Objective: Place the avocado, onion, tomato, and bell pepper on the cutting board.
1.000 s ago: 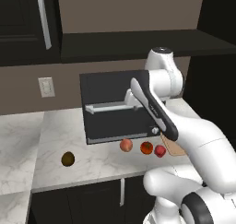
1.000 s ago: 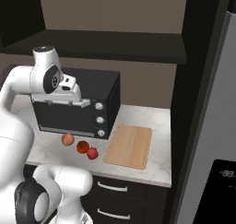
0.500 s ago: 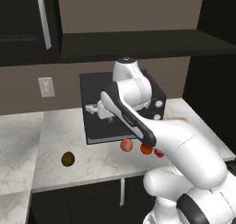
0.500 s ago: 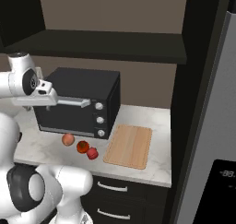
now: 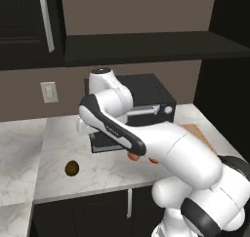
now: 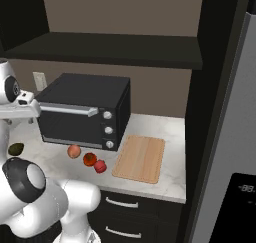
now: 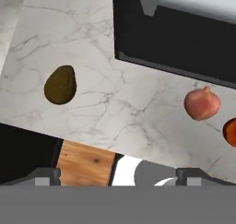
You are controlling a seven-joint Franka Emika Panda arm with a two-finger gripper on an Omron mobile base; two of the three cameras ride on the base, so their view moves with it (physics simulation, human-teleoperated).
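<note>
The avocado (image 7: 60,84) lies alone on the marble counter, left of the toaster oven; it also shows as avocado (image 5: 72,168) and avocado (image 6: 16,148). My gripper (image 7: 117,174) hovers above the counter, open and holding nothing, with the avocado ahead and to the left. The onion (image 6: 74,151), the tomato (image 6: 90,159) and the crimson bell pepper (image 6: 100,166) sit in a row in front of the oven. The onion (image 7: 202,103) and the tomato's edge (image 7: 230,131) appear at the right of the hand view. The cutting board (image 6: 140,158) lies bare to the right of the oven.
A black toaster oven (image 6: 85,116) stands at the back of the counter (image 5: 58,143), its handle sticking out forward. A dark shelf runs overhead. A tall fridge (image 6: 227,137) bounds the right side. The counter's front edge is close below the avocado.
My arm has swung left, from in front of the oven to the counter beside it, above the avocado's side. The produce and the board have not moved.
</note>
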